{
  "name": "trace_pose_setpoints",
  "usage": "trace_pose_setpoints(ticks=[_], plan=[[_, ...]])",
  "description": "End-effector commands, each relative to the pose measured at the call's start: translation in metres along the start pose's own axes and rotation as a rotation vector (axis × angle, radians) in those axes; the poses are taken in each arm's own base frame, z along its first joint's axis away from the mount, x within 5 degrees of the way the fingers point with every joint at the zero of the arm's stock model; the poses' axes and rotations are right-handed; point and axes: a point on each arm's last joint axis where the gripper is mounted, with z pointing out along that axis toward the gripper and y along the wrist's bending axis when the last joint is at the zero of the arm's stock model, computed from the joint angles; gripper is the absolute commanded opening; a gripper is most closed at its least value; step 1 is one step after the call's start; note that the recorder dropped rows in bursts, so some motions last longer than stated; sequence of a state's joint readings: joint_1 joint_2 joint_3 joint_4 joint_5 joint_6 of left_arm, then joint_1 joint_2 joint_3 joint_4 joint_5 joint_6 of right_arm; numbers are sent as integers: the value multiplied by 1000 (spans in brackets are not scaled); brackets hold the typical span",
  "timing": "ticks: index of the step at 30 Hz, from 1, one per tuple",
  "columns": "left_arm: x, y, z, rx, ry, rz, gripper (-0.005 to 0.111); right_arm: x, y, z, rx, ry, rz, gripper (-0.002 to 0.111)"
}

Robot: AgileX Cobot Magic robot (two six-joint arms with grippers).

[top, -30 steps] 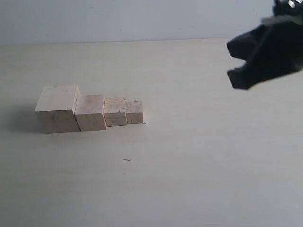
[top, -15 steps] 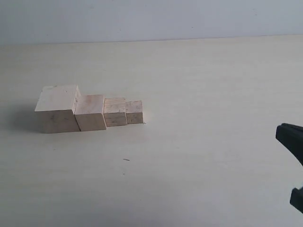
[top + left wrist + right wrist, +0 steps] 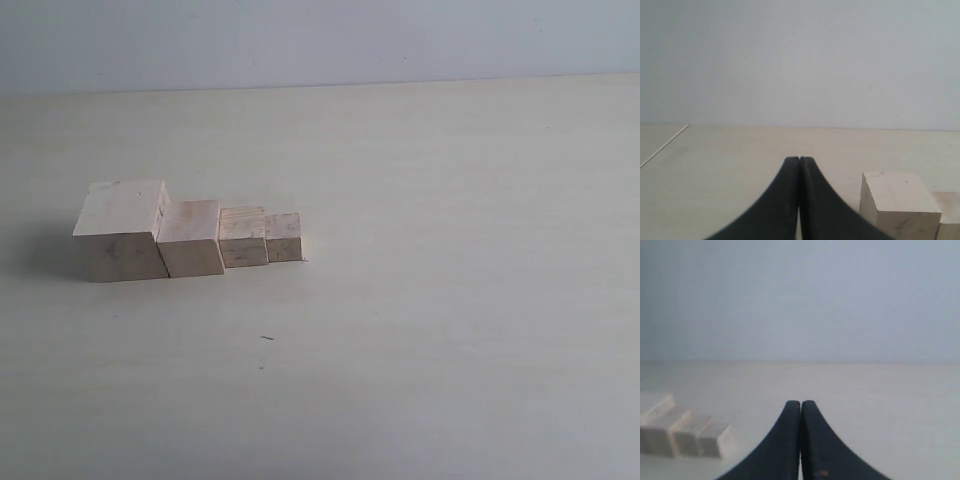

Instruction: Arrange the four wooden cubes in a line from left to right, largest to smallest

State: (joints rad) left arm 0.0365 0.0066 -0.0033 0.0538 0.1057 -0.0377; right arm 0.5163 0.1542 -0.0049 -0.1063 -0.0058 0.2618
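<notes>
Four pale wooden cubes stand touching in a row on the table in the exterior view: the largest cube at the left, then the second cube, the third cube and the smallest cube at the right. Neither gripper shows in the exterior view. In the left wrist view my left gripper is shut with nothing in it, and the largest cube stands close beside it. In the right wrist view my right gripper is shut and empty, with the row of cubes some way off to its side.
The pale table spreads wide around the row, and a small dark speck lies in front of the cubes. A light wall rises behind the table's far edge.
My right gripper, seen at the upper right a second ago, dropped to the right edge and has left the exterior view. The cubes have not moved.
</notes>
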Motion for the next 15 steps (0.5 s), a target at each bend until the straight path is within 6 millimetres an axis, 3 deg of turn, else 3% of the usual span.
trace_pose_setpoints(ticks=[1,5,15], plan=[[0,0,0,-1,-6,-10,3,-8,-18,-5,276,-122,3,0],[0,0,0,-1,-6,-10,3,0,-28,-15,470,-78,24,0],[0,0,0,-1,-6,-10,3,4,-28,-20,495,-52,-1,0]])
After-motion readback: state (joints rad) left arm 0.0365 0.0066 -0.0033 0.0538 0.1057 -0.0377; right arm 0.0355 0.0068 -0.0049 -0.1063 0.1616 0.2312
